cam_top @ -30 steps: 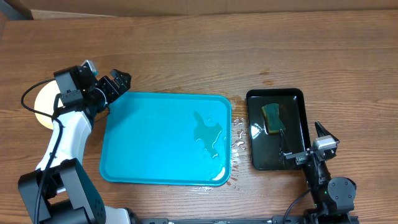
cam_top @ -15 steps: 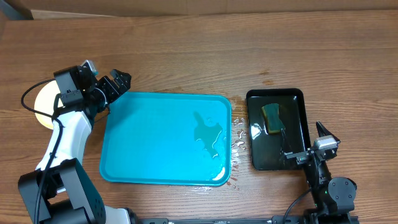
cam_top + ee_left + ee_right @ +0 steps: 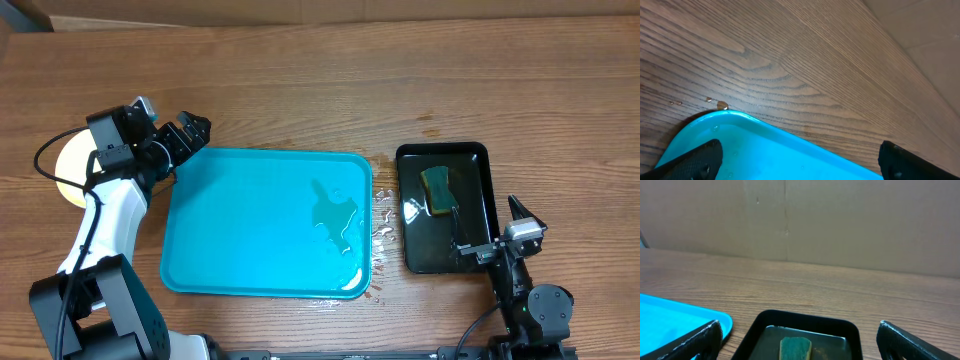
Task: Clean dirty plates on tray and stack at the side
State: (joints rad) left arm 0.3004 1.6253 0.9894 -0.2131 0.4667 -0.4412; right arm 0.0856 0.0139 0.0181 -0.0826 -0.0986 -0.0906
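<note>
Nothing is changing; both arms are staying still. The left pincer (image 3: 192, 140) and right pincer (image 3: 488, 218) are gaping wide, holding nothing. The tray (image 3: 250, 240) is lying plate-free mid-frame, and the plates (image 3: 60, 168) are resting far left, so the job is looking finished.

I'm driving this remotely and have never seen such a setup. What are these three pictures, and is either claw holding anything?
Two robot arms at a wooden table. One picture looks straight down; the others come from a camera on each wrist. The left gripper hovers open at the far left corner of the blue tray; the right gripper, open, sits by a black tray holding a green sponge. Neither holds anything. The blue tray carries only a puddle. A pale plate lies left, partly under the left arm.
</note>
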